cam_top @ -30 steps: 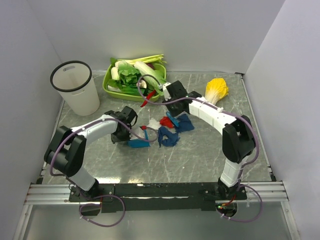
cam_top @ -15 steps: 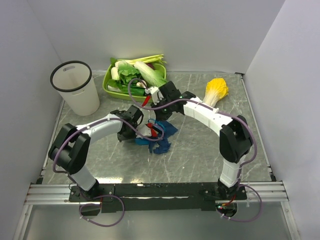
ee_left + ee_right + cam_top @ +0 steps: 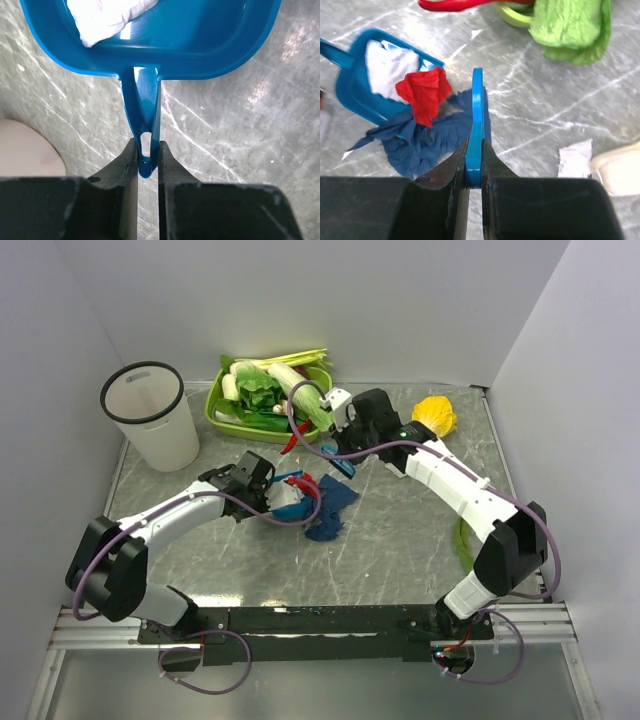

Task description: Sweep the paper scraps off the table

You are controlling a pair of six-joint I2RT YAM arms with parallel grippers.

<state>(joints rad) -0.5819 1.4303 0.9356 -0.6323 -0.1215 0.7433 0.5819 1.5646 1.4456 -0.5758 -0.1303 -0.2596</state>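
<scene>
My left gripper [image 3: 268, 488] [image 3: 147, 155] is shut on the handle of the light-blue dustpan [image 3: 290, 496] [image 3: 200, 35], which rests on the table [image 3: 400, 540]. A white paper scrap [image 3: 107, 15] [image 3: 390, 67] lies inside the pan. A red scrap [image 3: 309, 485] [image 3: 425, 90] sits at the pan's mouth on top of crumpled dark blue scraps [image 3: 330, 512] [image 3: 420, 145]. My right gripper [image 3: 347, 452] [image 3: 475, 167] is shut on a flat blue brush handle [image 3: 477, 120], just right of that pile. Another white scrap [image 3: 575, 157] lies apart, to the right.
A white bin [image 3: 150, 415] with a black rim stands at the back left. The lime-green tray [image 3: 222, 412] of leafy vegetables is at the back, with a red chili [image 3: 295, 437] in front of it. A yellow cabbage [image 3: 432, 412] lies back right. White walls surround the table.
The dustpan has slid slightly right, up to the pile. The right gripper swept the scraps left against the pan, then rose. Red and white scraps now sit at or in the pan.
</scene>
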